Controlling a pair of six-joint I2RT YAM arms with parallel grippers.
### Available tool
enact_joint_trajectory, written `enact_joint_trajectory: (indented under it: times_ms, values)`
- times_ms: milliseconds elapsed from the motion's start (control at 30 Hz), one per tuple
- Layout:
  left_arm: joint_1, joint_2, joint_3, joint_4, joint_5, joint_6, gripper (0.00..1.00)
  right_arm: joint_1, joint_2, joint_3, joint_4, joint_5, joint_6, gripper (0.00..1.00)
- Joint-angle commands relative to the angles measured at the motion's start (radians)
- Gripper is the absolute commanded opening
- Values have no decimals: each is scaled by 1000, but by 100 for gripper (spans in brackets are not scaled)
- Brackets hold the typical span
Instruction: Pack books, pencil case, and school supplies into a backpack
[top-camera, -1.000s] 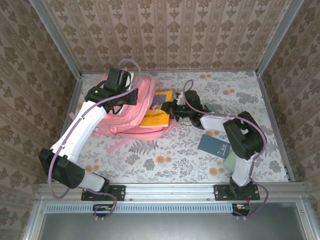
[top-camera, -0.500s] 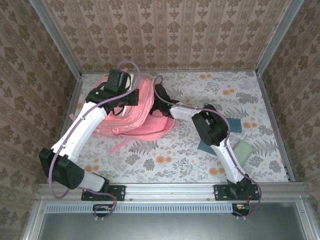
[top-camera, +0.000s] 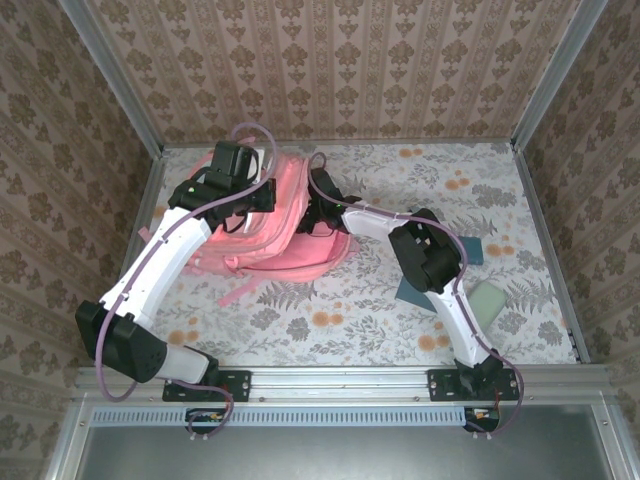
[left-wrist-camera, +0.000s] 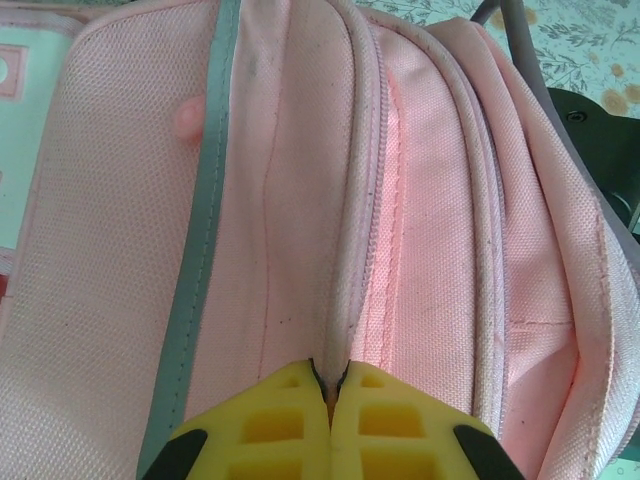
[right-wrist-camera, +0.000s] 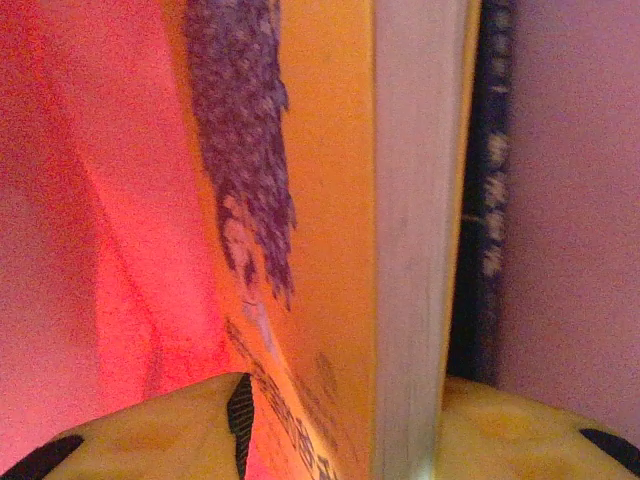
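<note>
I see the left gripper clamped on a rim seam of the large pink fabric backpack, and the right gripper straddling the yellow-orange paperback inside, hemmed in closely by fabric, with its grip not discernible.

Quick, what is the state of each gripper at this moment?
Left gripper: closed, pinching the backpack rim.
Right gripper: jaws either side of the yellow book; gripping or released cannot be told.

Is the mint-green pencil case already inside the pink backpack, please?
No, the pencil case lies on the table beside the right arm, well apart from the backpack.
</note>
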Motion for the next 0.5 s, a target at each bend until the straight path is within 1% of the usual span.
enact_joint_trajectory:
  times_ms: [0, 100, 267, 333, 467]
  values:
    - [7, -40, 8, 69, 27, -17, 0, -3, -96, -22, -119, 52, -91, 52]
    - [9, -40, 5, 71, 29, -17, 0, -3, -111, -32, -155, 77, -122, 54]
    - [8, -37, 5, 80, 42, -27, 0, 11, -60, -9, -166, 50, -120, 45]
    - [8, -35, 2, 85, 52, -35, 0, 24, -35, 7, -164, 47, -118, 40]
    - [7, -37, -1, 96, 79, -51, 0, 43, 23, 68, -210, 49, -122, 36]
